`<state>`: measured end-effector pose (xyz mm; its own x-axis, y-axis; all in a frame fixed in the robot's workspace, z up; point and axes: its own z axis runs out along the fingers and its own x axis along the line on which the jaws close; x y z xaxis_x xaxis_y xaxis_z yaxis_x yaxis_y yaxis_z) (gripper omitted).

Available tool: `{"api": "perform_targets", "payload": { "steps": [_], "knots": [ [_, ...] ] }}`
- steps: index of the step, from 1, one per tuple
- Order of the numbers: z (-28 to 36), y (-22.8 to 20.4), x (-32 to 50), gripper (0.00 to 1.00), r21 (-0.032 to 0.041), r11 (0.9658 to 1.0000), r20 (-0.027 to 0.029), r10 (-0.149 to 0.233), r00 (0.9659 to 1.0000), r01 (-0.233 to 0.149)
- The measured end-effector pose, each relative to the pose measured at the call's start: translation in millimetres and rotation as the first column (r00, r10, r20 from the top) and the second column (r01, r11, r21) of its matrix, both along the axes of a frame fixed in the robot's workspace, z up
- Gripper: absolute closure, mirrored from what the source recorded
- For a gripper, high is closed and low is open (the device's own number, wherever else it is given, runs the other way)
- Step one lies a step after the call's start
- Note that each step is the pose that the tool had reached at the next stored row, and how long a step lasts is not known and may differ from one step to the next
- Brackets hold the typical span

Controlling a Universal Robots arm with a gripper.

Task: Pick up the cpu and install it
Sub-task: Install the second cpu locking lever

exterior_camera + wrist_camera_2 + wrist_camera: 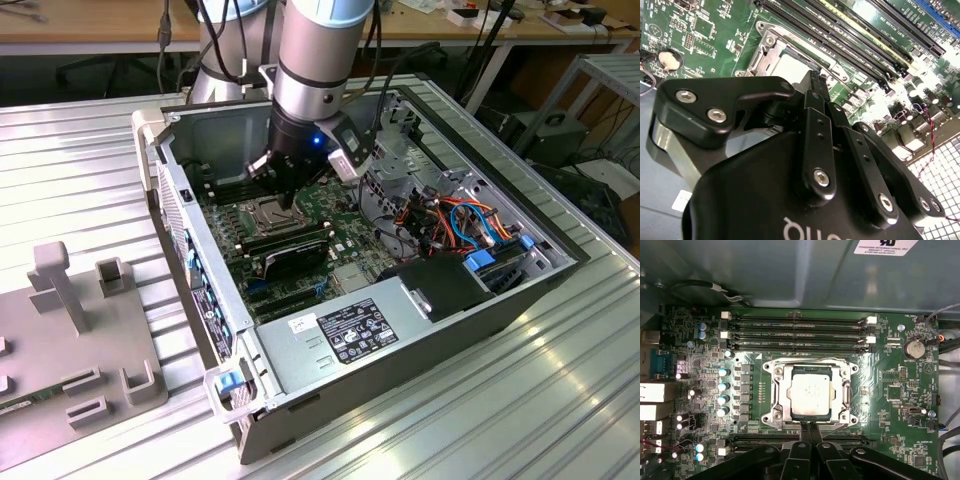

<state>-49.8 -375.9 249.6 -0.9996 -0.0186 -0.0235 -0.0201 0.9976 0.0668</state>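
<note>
Matt silver metal cpu [810,394]; glossy black pincer [810,427].

An open computer case [300,330] lies on its side on a ribbed metal worktop [520,400]. The robot arm [315,60] reaches down into the case, its gripper [285,200] just above the socket [272,213] on the green circuit board [340,250]. A grey power supply [350,330] fills the near end. A grey fixture plate [70,340] lies at the exterior view's left.
</note>
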Motion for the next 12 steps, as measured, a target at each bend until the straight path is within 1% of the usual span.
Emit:
{"api": "perform_targets", "payload": {
  "steps": [2, 3, 5, 10, 12],
  "knots": [
    [0.1, -0.6, 2.6, 0.89, -0.0017, 1.0000, -0.0081, 0.000, 1.0000, 0.000],
    [0.1, -1.0, 3.2, 0.89, -0.0019, 1.0000, -0.0104, 0.000, 0.9999, 0.000],
    [0.0, -4.1, 4.0, 0.89, -0.0019, 1.0000, -0.0155, 0.000, 0.9999, 0.000],
    [0.0, -9.6, 4.4, 0.89, -0.0018, 1.0000, -0.0197, 0.000, 0.9998, 0.000],
    [0.1, -9.9, 4.4, 0.89, -0.0019, 1.0000, -0.0199, 0.000, 0.9998, 0.000]
  ]
}}
